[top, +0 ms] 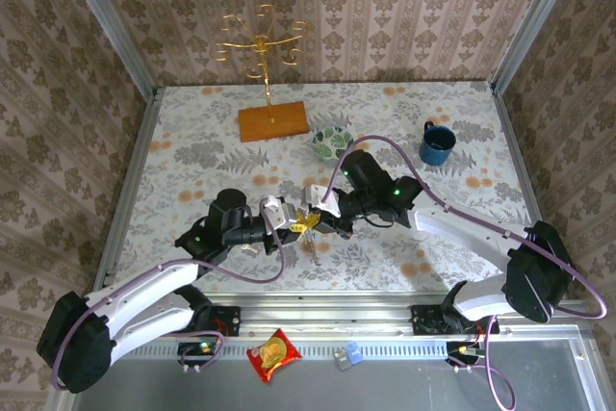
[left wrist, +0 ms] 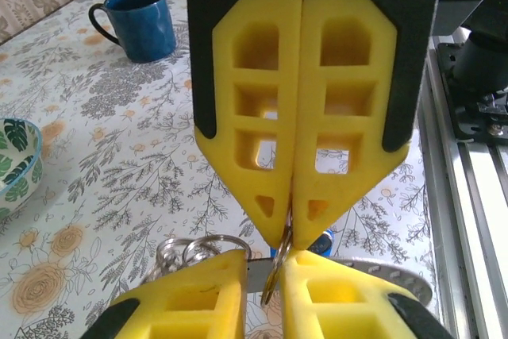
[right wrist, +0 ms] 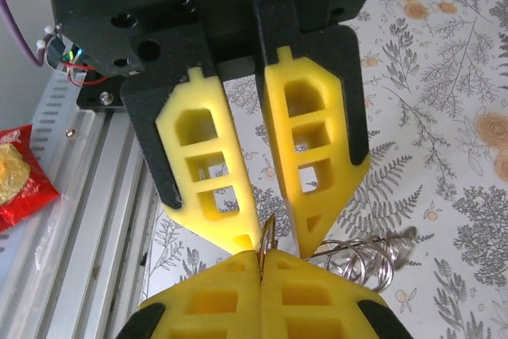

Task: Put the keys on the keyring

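Note:
The two grippers meet tip to tip above the middle of the table. My right gripper [right wrist: 260,263] [top: 319,215] is shut on the edge of a thin metal keyring [right wrist: 268,232] [left wrist: 282,248], which stands upright. My left gripper [left wrist: 266,275] [top: 294,221] faces it with its fingers a little apart. The keyring passes through that gap, and the fingers do not clamp it. A blue key head [left wrist: 321,242] peeks out behind the right gripper's tips. A flat grey notched metal strip [left wrist: 381,271] runs beside it. The green key is hidden.
A bunch of wire rings [right wrist: 373,256] [left wrist: 186,250] hangs from the grippers' tips. A patterned bowl [top: 332,143], a blue mug [top: 436,144] and a gold stand on a wooden base [top: 273,122] stand farther back. A red snack packet [top: 274,353] lies on the near rail.

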